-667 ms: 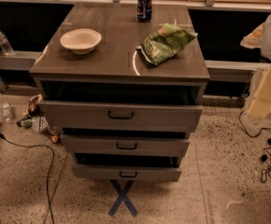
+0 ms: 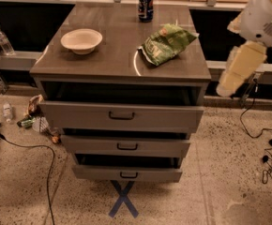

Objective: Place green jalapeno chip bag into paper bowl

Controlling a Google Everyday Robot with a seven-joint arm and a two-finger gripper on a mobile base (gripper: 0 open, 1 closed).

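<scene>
My tool (image 2: 227,81) hangs at the right of the frame, off the right edge of the grey three-drawer desk (image 2: 108,62) and above the level of its top. It is open. The crumpled green foil jalapeno chip bag (image 2: 166,45) lies upper centre-right, near the desk's right edge. It is well apart from the small round off-white paper bowl (image 2: 81,40) at upper left, with bare top between them. A dark blue soda can (image 2: 146,5) stands by the back edge.
</scene>
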